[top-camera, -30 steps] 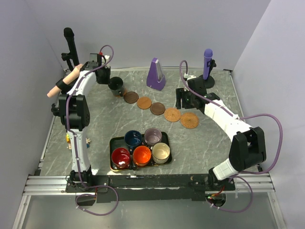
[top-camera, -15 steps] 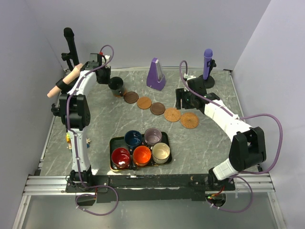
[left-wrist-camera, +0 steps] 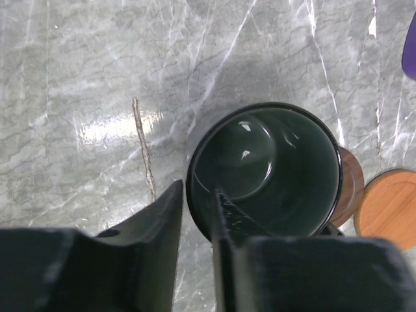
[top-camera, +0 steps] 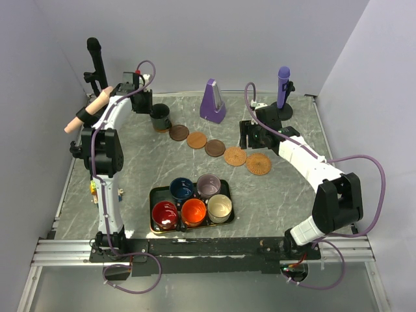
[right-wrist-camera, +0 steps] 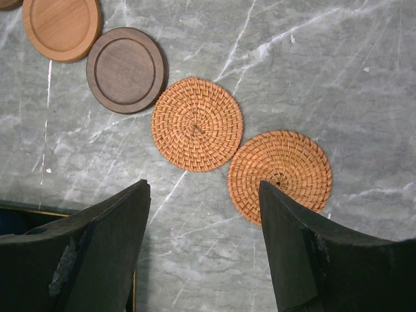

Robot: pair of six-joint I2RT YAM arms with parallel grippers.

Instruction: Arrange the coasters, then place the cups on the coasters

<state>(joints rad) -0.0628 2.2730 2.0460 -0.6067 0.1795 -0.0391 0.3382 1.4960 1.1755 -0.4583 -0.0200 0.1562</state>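
Left wrist view: the left tool (left-wrist-camera: 198,198) stands narrowly parted astride the rim of the dark green cup (left-wrist-camera: 273,162), holding nothing. The cup sits on the end coaster (left-wrist-camera: 349,185), right of frame. The right tool (right-wrist-camera: 203,201) hangs wide and empty. This placing looks nearly finished. Next the left tool must lift clear without tipping the cup, then fetch another cup from the tray (top-camera: 156,190).

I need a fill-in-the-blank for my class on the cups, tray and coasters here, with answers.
The cups in the black tray number ___.
The dark green cup stands at the ___ end of the coaster row.
In the tray's near row, the red cup stands next to the ___ cup.
The right gripper has its jaws ___.
Answers: five; left; orange; open.
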